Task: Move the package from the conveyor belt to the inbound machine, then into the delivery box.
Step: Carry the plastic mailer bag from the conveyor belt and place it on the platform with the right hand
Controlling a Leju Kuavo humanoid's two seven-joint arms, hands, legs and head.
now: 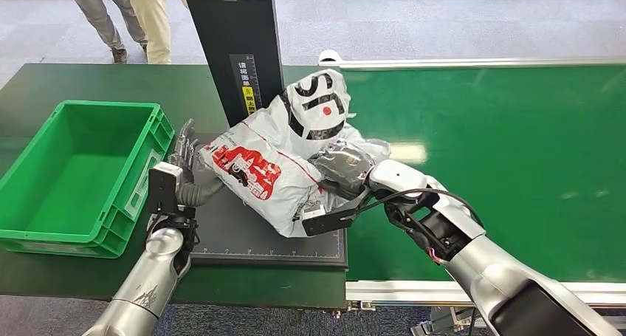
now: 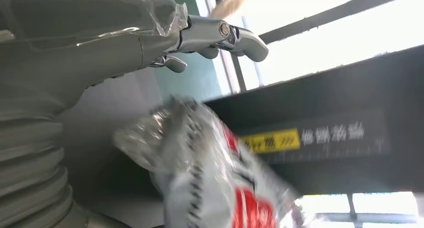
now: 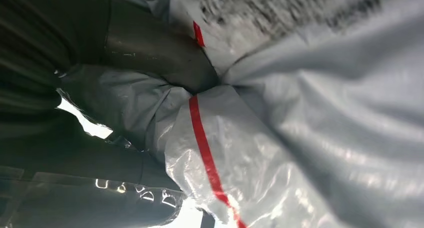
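The package (image 1: 277,162) is a white plastic mailer with red and black print, held bunched above the black platform of the inbound machine (image 1: 251,236). My right hand (image 1: 343,170) grips its right side; the right wrist view shows the thumb (image 3: 155,50) pressed into the crumpled bag (image 3: 300,112). My left hand (image 1: 184,155) stands just left of the package with fingers apart, holding nothing. In the left wrist view its fingers (image 2: 220,35) are spread above the package's corner (image 2: 210,168). The green delivery box (image 1: 81,177) sits empty at the left.
The machine's black post (image 1: 236,48) with a yellow label rises behind the package. The green conveyor belt (image 1: 502,151) stretches to the right. Two people's legs (image 1: 125,15) stand at the back left.
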